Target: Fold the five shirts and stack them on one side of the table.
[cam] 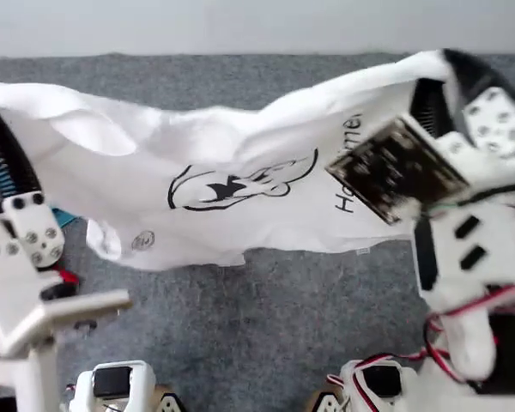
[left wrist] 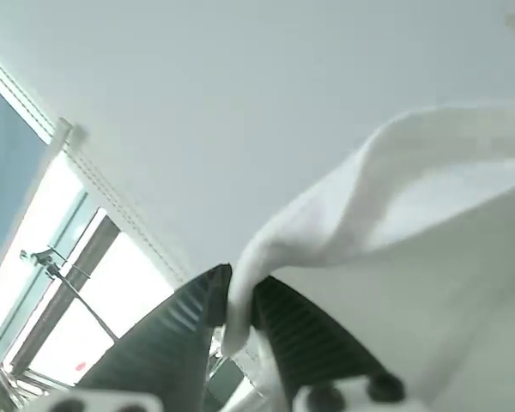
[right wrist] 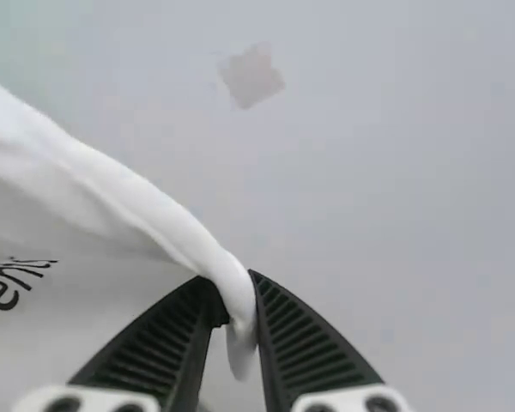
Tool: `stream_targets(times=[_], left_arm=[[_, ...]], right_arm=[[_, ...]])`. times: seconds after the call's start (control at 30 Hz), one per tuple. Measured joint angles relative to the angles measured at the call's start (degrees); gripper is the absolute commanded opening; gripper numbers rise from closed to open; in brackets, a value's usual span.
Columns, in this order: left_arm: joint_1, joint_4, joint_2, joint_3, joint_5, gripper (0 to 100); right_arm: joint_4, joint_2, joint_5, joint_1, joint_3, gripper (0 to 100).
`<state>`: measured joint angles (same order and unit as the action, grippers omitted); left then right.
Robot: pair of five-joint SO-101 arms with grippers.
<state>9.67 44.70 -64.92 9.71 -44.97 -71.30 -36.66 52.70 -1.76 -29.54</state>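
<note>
White shirt [cam: 137,172], black line drawing [cam: 232,184], above grey fuzzy table [cam: 283,318], ribbed left fingers [left wrist: 176,335] and right fingers [right wrist: 154,343] pinching bunched edges

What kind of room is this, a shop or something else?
Probably an indoor robotics lab or workroom: the left gripper and right gripper each pinch a white shirt over a grey-covered table, with a plain ceiling and bright window beyond.
</note>
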Motion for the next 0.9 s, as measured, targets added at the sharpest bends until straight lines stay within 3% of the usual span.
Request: stream_targets(times=[0.37,0.7,0.9], left_arm=[[0.0,0.09,-0.09,-10.11,-0.62,2],[0.0,13.45,-0.26,-20.4,-0.62,2],[0.0,21.8,0.53,-15.65,-3.08,2]], right_arm=[[-7.47,-7.74,0.0,5.36,-8.26,0.8],[-18.64,-13.54,2.81,6.86,-8.35,0.8],[-26.55,-12.13,3.16,7.47,0.62,0.9]])
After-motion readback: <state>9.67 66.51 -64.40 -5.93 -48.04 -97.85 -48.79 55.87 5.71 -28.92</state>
